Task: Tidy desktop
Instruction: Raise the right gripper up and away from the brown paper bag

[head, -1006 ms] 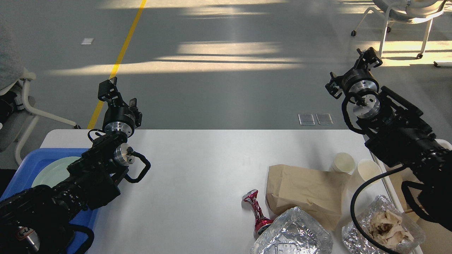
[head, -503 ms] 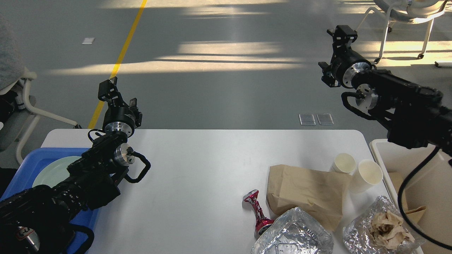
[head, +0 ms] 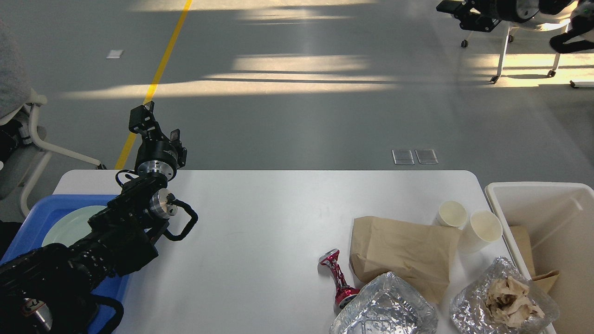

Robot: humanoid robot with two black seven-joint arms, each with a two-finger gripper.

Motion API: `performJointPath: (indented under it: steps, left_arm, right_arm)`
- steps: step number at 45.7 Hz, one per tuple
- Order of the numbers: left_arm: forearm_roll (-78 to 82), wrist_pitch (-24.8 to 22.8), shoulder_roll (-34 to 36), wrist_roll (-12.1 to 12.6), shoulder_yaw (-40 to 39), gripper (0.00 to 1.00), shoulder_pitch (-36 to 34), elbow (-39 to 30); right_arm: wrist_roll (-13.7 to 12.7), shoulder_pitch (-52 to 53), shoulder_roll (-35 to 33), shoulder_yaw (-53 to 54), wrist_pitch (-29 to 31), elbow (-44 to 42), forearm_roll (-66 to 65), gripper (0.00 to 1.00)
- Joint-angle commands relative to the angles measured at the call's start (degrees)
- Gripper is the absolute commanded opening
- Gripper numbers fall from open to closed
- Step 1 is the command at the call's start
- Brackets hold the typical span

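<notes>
Head view gives you the grey concrete floor (head: 297,120) first, streaked with sunlight, with a yellow painted line (head: 160,69) running to the far left. Nearer you, the wide white matte desktop (head: 260,232) with rounded corners fills the lower middle of the frame. A white rectangular plastic bin (head: 547,204) stands off its right edge, and a blue plastic tray (head: 28,222) holding a pale green round plate (head: 69,227) sits at its left end. On the desktop's right part you see a flat brown paper bag (head: 399,255), two crumpled foil containers (head: 385,311), one with wadded brown paper in it, two white paper cups (head: 468,222) touching each other, and a crushed red drink can (head: 338,278) just left of the bag. Your left gripper (head: 155,123) is raised over the desktop's far left edge, fingers parted and holding nothing. Your right gripper (head: 457,11) is at the top right corner, too far out of frame for you to tell how its fingers stand. Compared with half a second ago, the right arm has swung up and away, uncovering the bin; the left arm has not moved.
</notes>
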Motion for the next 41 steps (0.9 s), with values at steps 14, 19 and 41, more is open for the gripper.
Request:
performJointPath:
  steps: [14, 19, 41]
  left_arm:
    - [0.0, -0.02, 0.0, 0.0, 0.0, 0.96, 0.0, 0.0]
    - [0.0, -0.02, 0.0, 0.0, 0.0, 0.96, 0.0, 0.0]
    - [0.0, -0.02, 0.0, 0.0, 0.0, 0.96, -0.09, 0.0]
  right_arm:
    - [0.01, 22.86, -4.0, -7.39, 23.39, 16.19, -22.72, 1.0]
    - [-0.17, 27.0, -4.0, -7.48, 31.3, 19.45, -22.9, 1.0]
    - [-5.79, 29.38, -4.96, -7.83, 31.3, 25.34, -25.71, 1.0]
